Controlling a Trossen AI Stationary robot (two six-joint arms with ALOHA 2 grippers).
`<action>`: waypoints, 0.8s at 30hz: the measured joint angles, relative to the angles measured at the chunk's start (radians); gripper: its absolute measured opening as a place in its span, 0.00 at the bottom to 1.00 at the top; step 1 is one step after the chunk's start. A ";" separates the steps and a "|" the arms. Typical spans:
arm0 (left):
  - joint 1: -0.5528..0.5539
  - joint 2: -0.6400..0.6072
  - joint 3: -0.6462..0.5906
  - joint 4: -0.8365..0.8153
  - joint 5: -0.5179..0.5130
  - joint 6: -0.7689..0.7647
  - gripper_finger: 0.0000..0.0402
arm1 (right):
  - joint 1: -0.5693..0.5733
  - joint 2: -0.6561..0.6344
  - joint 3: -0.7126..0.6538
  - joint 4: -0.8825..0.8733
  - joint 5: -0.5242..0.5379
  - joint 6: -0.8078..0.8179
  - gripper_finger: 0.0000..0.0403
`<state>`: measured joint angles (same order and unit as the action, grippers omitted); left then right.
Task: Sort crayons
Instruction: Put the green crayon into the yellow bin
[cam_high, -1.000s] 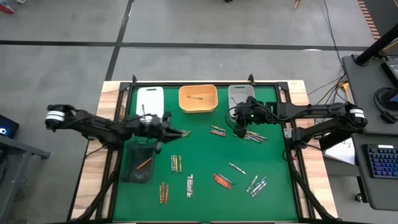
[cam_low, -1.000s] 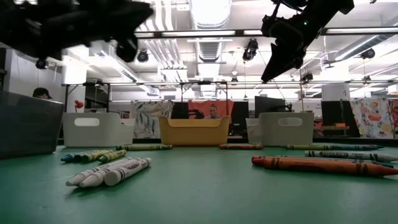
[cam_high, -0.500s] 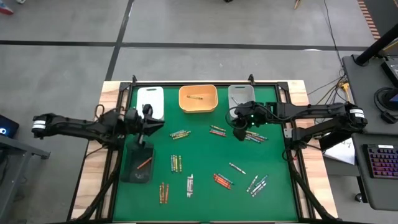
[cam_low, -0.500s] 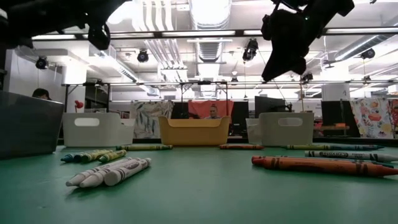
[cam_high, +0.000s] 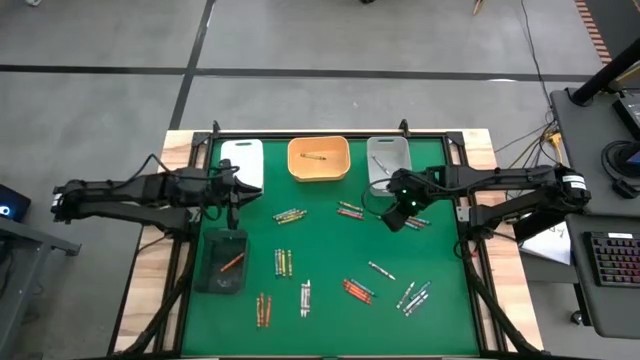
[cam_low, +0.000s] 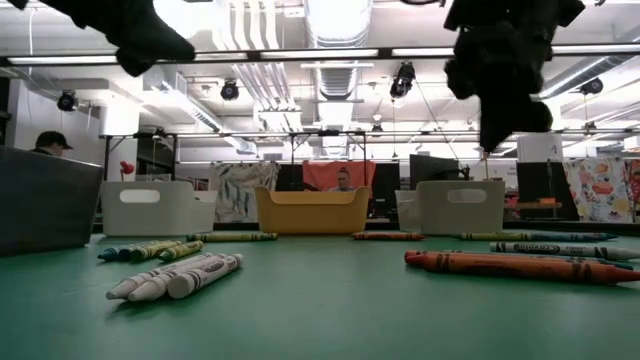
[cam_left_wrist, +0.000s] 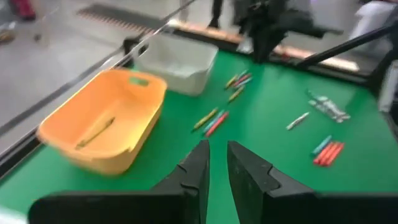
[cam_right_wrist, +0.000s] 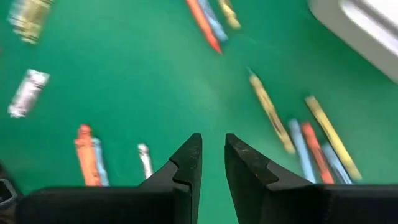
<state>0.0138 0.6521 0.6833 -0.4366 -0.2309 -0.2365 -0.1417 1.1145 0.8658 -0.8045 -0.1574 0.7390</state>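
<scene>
Fingers of the left gripper stand a narrow slit apart with nothing between them; in the high view this gripper hangs above the left side of the green mat, just near of the white tray and far of the dark tray. The right gripper is likewise parted only a little and holds nothing; it hovers at over the right side of the mat, near of the grey tray, above a loose cluster of crayons. Its wrist view shows yellow, blue and red sticks lying on the mat past the fingertips, none of them touched.

Crayons lie scattered in small groups over the mat: one by the centre, one right of it, others nearer. One stick lies in the orange tray at, and a red one in the dark tray
</scene>
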 joint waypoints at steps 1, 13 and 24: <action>0.000 0.000 0.013 -0.040 -0.023 -0.019 0.10 | 0.000 0.000 0.000 -0.023 0.000 0.013 0.15; 0.000 -0.005 0.051 -0.341 -0.156 -0.263 0.10 | 0.000 0.030 0.000 -0.080 0.041 0.032 0.15; 0.000 -0.014 0.042 -0.332 -0.255 -0.238 0.10 | 0.013 0.243 0.121 -0.079 0.146 -0.236 0.15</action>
<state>0.0139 0.6386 0.7250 -0.7689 -0.4861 -0.4748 -0.1288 1.3574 0.9869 -0.8839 -0.0116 0.5029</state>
